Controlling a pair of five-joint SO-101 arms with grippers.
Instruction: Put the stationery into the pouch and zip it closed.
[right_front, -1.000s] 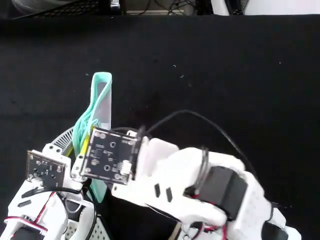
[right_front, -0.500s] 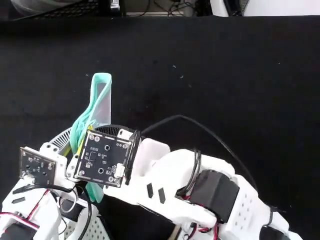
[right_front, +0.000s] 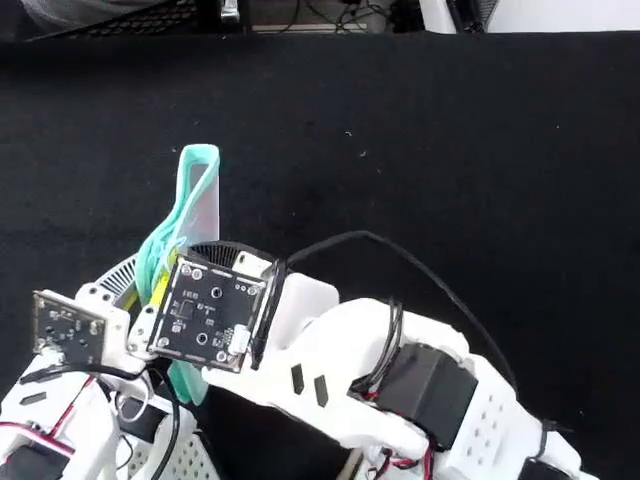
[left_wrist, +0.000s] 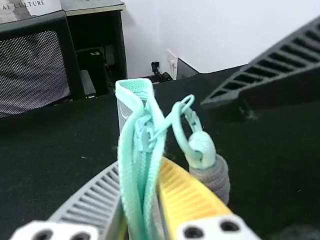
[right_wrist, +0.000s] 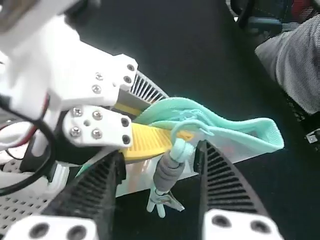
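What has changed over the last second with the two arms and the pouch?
In the high view the right arm slid slightly left and toward the near edge; the left arm drifted left too. Nothing was grasped or released. The left gripper stays shut on the pouch, the right gripper open either side of the zipper pull.

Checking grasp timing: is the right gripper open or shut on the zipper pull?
Open: the right gripper has its fingers apart, zipper pull between them.

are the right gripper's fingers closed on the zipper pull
No, the fingers of the right gripper stand apart on either side of the zipper pull.
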